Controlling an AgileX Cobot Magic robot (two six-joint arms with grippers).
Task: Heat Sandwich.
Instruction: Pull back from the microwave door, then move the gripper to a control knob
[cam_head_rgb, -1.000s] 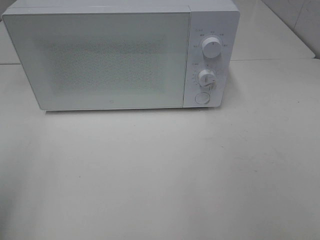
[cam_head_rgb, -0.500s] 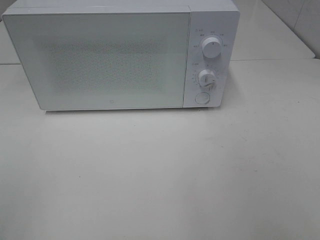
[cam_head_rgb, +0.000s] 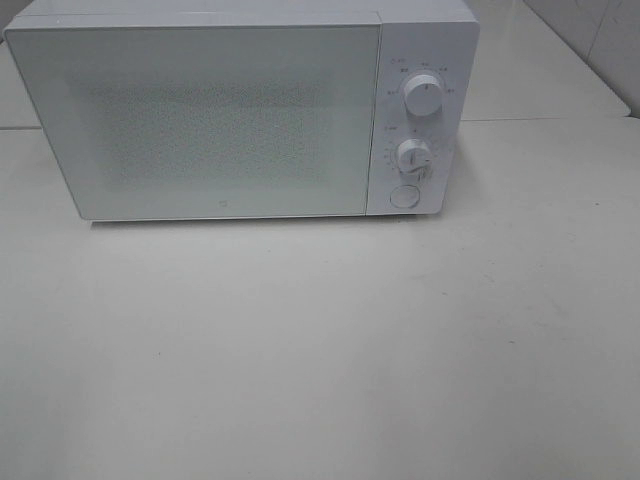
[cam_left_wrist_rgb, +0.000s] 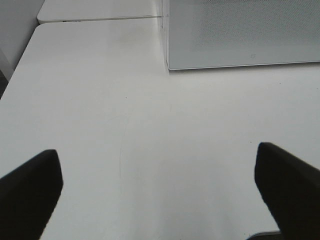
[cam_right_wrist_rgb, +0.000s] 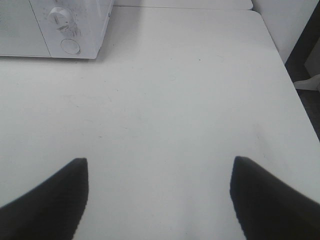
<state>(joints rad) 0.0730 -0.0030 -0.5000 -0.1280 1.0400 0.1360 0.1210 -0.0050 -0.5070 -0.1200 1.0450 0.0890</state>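
Note:
The sandwich is out of view in every frame. A white microwave (cam_head_rgb: 240, 110) stands at the back of the table with its door shut; two knobs and a round button (cam_head_rgb: 403, 196) sit on its right panel. Neither arm appears in the exterior high view. In the left wrist view my left gripper (cam_left_wrist_rgb: 160, 192) is open over bare table, short of the microwave (cam_left_wrist_rgb: 240, 35) door. In the right wrist view my right gripper (cam_right_wrist_rgb: 159, 195) is open above bare table too, with the microwave (cam_right_wrist_rgb: 55, 25) control panel farther ahead. Nothing lies between either pair of fingers.
The white table (cam_head_rgb: 320, 350) stretches in front of the microwave. A seam joins it to another table behind (cam_head_rgb: 540, 118). In the right wrist view the table's edge (cam_right_wrist_rgb: 295, 100) drops off beside a dark gap.

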